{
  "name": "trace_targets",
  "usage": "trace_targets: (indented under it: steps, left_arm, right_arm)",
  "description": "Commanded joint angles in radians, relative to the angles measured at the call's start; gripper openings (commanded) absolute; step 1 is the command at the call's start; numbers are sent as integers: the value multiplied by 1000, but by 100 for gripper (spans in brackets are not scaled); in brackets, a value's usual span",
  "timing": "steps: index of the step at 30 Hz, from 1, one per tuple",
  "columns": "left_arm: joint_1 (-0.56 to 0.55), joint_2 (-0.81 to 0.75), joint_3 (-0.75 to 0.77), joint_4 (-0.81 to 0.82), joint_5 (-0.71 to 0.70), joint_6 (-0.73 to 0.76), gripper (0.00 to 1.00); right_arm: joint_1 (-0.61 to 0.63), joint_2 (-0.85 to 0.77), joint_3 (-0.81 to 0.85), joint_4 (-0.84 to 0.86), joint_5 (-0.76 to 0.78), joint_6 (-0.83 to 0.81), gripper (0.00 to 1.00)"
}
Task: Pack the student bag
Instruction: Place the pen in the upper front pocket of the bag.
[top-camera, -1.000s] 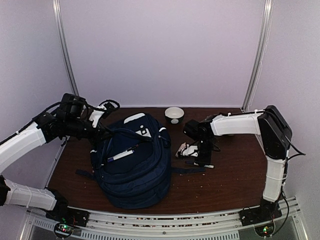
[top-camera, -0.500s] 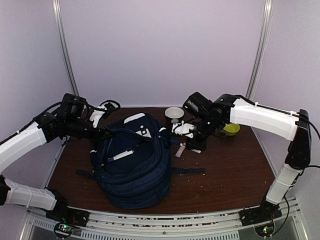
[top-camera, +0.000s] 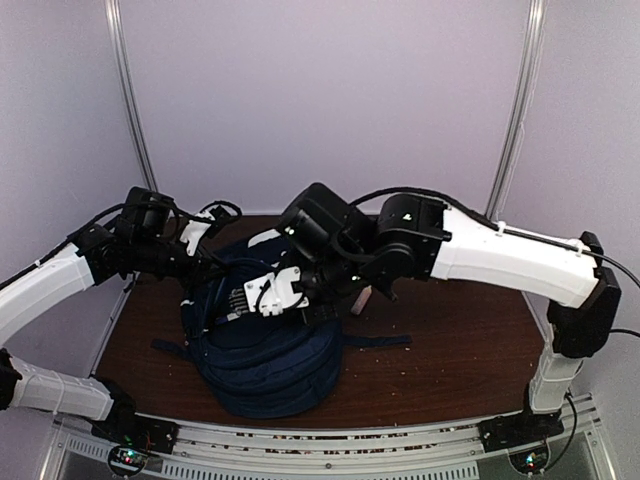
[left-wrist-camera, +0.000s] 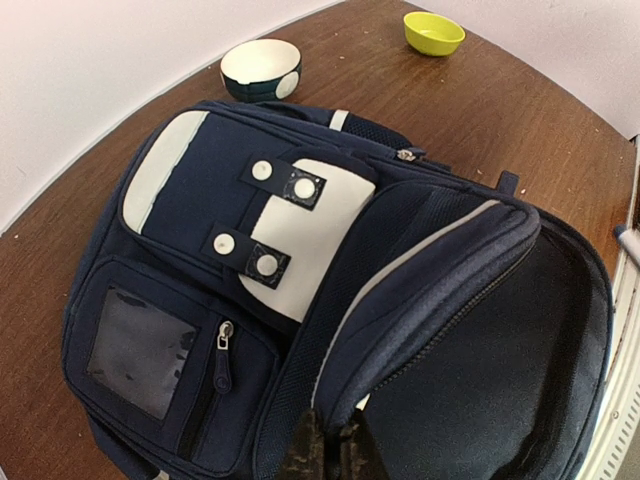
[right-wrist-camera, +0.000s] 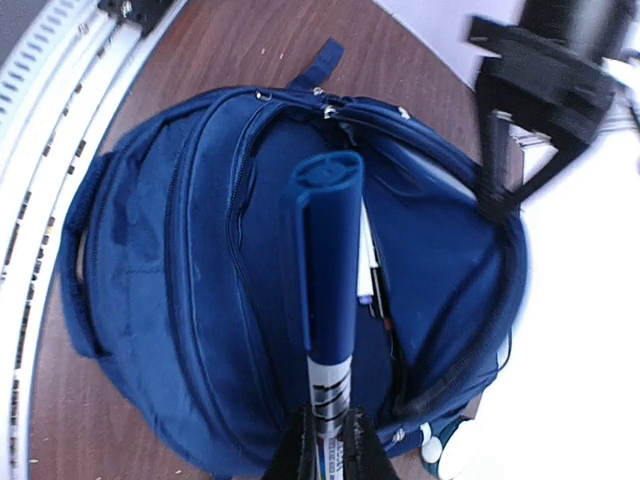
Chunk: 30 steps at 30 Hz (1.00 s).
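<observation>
Swung across from the right side of the desk (top-camera: 450, 350), the right gripper (right-wrist-camera: 325, 450) now hangs over the student bag (top-camera: 270, 380), pinched shut on a blue marker (right-wrist-camera: 330, 260) aimed cap-first at the open mouth; dropping it in looks next. The left gripper (left-wrist-camera: 325, 450) is clamped on the bag's rim. The bag lies left of centre, lengthwise near-to-far, white patch end farthest.

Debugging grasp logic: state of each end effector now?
Left end effector: shut, pinching the rim of the student bag.
Right end effector: shut on a blue marker.
</observation>
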Motion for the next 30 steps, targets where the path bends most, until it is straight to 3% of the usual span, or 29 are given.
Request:
trace_targets:
  steps: [1, 12, 23, 26, 30]
  left_arm:
    - [21, -24, 7, 108, -27, 0, 0]
    - [21, -22, 8, 108, -13, 1, 0]
    - [20, -15, 6, 108, -23, 3, 0]
    - [20, -9, 8, 108, -20, 3, 0]
    - [21, -3, 7, 108, -24, 3, 0]
  right_arm:
    - [17, 99, 15, 100, 156, -109, 3]
    - [2, 298, 63, 274, 262, -195, 2]
    - [-26, 338, 63, 324, 270, -192, 17]
    - [-27, 305, 61, 291, 220, -168, 29]
    - [-26, 225, 63, 182, 63, -131, 33]
